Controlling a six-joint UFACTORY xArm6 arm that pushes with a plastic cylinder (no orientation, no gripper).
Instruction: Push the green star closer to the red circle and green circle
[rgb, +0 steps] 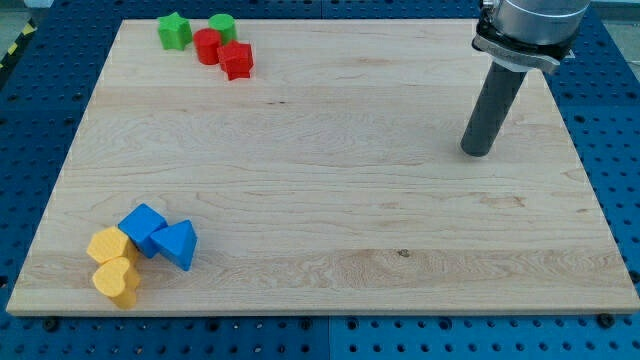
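The green star (174, 31) lies near the board's top left. A small gap separates it from the red circle (208, 46) to its right. The green circle (223, 27) sits just above and right of the red circle, touching it. A red star (237, 60) touches the red circle on its lower right. My tip (477, 151) rests on the board at the view's right, far from all these blocks.
At the bottom left, a blue cube (142, 229) and a blue triangle (177, 244) sit beside a yellow hexagon (108, 245) and a yellow heart (117, 281). The wooden board (330, 200) lies on a blue perforated table.
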